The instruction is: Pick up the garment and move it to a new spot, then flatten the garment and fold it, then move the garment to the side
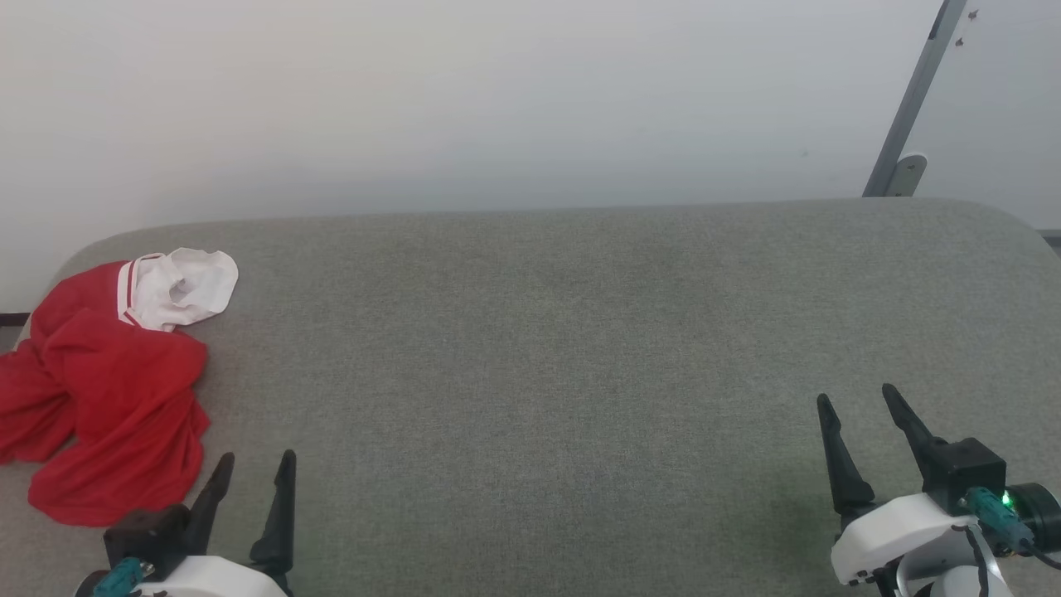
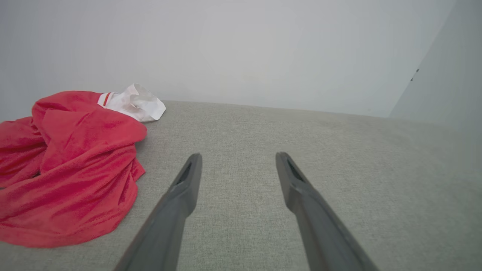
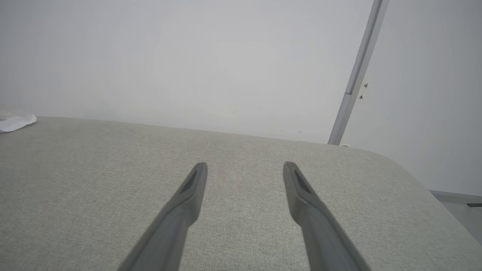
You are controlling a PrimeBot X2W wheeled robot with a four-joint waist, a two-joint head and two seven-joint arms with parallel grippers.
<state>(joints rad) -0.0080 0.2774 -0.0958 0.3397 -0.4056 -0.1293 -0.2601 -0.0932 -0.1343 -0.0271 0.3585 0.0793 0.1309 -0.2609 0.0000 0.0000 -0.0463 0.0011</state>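
Garment (image 1: 108, 390) crumpled in a red heap at left end of grey counter (image 1: 539, 348), just beyond left jaws; both pairs of jaws spread wide, empty, low at near edge, presumably staged for first pick-up.

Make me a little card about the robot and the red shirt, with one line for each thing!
surface: grey fabric-covered table
garment: red, crumpled in a heap at the table's left end
white part: sticks out of the heap on its far side
left pincer: open, empty, close beside the garment, not touching it
right pincer: open, empty, over bare table at the right end
folded yet: no
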